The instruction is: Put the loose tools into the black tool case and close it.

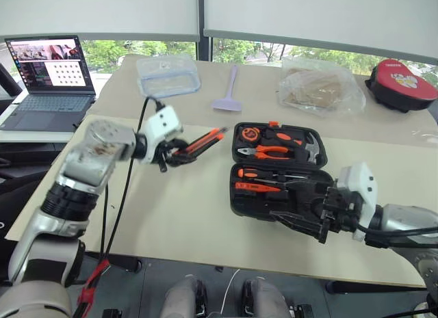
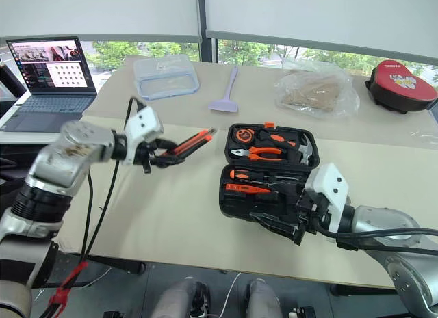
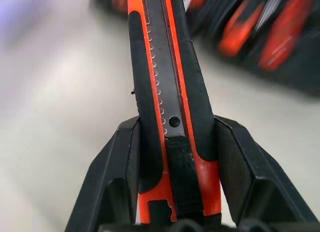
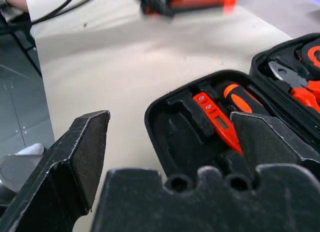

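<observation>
Beige bench [image 1: 191,215] | left tool [image 1: 176,152] grips utility knife [image 1: 205,140], raised left of open tool case [image 1: 277,171] | right tool [image 1: 311,219] wide, at case's near edge

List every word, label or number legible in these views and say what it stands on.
Nothing reads clearly.
White lettering on the red-lidded round case: too small to read.
Laptop screen: windows and a grid of tiles, text too small.
Utility knife in the left gripper: notches, no lettering.
</observation>
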{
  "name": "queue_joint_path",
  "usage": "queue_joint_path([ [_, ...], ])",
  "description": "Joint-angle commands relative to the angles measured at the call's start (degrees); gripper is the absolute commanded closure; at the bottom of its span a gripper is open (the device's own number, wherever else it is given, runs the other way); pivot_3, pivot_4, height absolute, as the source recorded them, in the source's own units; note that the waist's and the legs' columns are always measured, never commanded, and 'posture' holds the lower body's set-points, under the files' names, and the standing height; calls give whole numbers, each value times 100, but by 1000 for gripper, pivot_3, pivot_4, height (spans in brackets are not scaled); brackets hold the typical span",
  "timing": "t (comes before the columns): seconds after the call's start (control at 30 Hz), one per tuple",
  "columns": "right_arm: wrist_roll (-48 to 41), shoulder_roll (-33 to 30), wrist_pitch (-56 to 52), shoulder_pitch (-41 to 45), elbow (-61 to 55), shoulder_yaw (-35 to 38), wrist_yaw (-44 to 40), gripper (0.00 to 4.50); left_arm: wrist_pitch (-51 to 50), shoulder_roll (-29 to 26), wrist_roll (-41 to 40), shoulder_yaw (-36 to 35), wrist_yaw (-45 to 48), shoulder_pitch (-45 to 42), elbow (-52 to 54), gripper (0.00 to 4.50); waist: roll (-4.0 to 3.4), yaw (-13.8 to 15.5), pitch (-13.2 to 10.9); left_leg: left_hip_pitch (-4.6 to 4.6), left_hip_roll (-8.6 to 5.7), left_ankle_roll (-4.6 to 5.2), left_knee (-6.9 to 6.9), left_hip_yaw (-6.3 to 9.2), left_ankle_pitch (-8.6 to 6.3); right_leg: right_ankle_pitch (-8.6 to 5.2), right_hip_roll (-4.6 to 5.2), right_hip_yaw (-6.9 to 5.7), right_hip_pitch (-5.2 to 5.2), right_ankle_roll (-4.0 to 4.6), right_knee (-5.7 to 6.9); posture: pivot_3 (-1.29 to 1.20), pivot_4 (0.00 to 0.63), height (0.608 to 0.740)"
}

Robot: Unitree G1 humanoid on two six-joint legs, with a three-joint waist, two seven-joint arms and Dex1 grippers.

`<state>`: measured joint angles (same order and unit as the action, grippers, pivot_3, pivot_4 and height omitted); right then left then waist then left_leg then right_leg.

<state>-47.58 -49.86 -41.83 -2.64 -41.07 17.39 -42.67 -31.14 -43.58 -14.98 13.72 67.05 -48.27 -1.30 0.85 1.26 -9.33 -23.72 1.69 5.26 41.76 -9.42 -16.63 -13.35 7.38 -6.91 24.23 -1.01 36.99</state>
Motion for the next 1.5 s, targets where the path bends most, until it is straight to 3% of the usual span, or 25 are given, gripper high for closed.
queue_joint_path([
  [0.03, 166, -67, 149, -151, 42, 432, 33, 0, 581, 226, 77, 496, 847, -319, 1, 2833, 0, 7, 0, -1, -2, 0, 0, -1, 0, 0, -2, -2, -1, -1, 0, 0, 150, 731],
  [0.17, 191, 34, 92, -303, 98, 738, 225, 0, 998, 458, 402, 1119, 1503, -529, -127, 2833, 0, 5, 0, 0, -8, 2, 5, -6, 1, -1, -4, -2, -3, -4, 6, 0, 150, 731],
  [0.3, 25, 100, -28, -652, -114, 1025, 339, 0, 1075, 938, 726, 1470, 1551, -760, -472, 2833, 10, 41, 2, 8, 18, -1, 5, -45, 1, -2, -21, 25, 25, 3, 14, 0, 150, 731],
  [0.37, 98, 131, 109, -916, -345, 1124, 267, 0, 1024, 1140, 877, 1637, 1557, -833, -560, 2833, 17, 76, 16, 63, 126, -19, -64, -350, -12, -27, -3, 145, 138, 114, 36, 0, 150, 731],
  [0.43, 81, 178, 131, -1144, -496, 1231, 278, 0, 1029, 1363, 983, 1739, 1551, -906, -698, 2833, 8, 2, 21, 58, 84, -11, -68, -282, 8, 16, -8, 132, 95, 47, 34, 0, 150, 731],
  [0.77, 313, 412, 288, -1966, -475, 1837, 228, 0, 376, 2107, 1512, 2341, 1558, -1285, -1119, 2833, 8, -57, 21, 46, 98, -11, -48, -265, 6, 18, -39, 99, 87, 37, 24, 0, 150, 731],
  [1.1, 475, 605, 429, -2049, -500, 1673, 323, 0, -138, 2938, 1993, 2594, 1137, -1495, -2012, 2833, 8, -42, 21, 39, 96, -4, -39, -240, 3, 18, -35, 88, 78, 36, 21, 0, 150, 731],
  [1.23, 514, 618, 443, -2024, -470, 1644, 336, 0, -271, 3006, 2019, 2568, 1212, -1555, -2137, 2833, 8, -45, 22, 38, 95, 2, -28, -228, -1, 18, -31, 81, 70, 36, 20, 0, 150, 731],
  [1.27, 519, 620, 447, -2022, -460, 1642, 335, 0, -308, 2992, 2000, 2555, 1258, -1556, -2095, 1821, 8, -47, 22, 38, 96, 3, -26, -224, -1, 18, -30, 80, 69, 36, 20, 0, 150, 731],
  [1.3, 528, 621, 454, -2022, -449, 1636, 334, 0, -347, 2960, 1959, 2530, 1323, -1554, -2015, 1673, 8, -52, 22, 37, 96, 3, -25, -220, -1, 18, -30, 79, 68, 36, 20, 0, 150, 731],
  [1.43, 575, 630, 473, -1986, -406, 1570, 338, 0, -752, 2822, 1635, 2269, 1616, -1639, -1635, 118, 6, -55, 23, 19, 99, 3, -15, -211, -2, 18, -31, 68, 76, 37, 21, 0, 150, 731],
  [1.5, 605, 633, 481, -1950, -378, 1515, 334, 0, -927, 2662, 1461, 2123, 1784, -1702, -1412, 47, 5, -57, 23, 9, 100, 3, -10, -205, -1, 18, -30, 60, 79, 37, 22, 0, 150, 731],
])
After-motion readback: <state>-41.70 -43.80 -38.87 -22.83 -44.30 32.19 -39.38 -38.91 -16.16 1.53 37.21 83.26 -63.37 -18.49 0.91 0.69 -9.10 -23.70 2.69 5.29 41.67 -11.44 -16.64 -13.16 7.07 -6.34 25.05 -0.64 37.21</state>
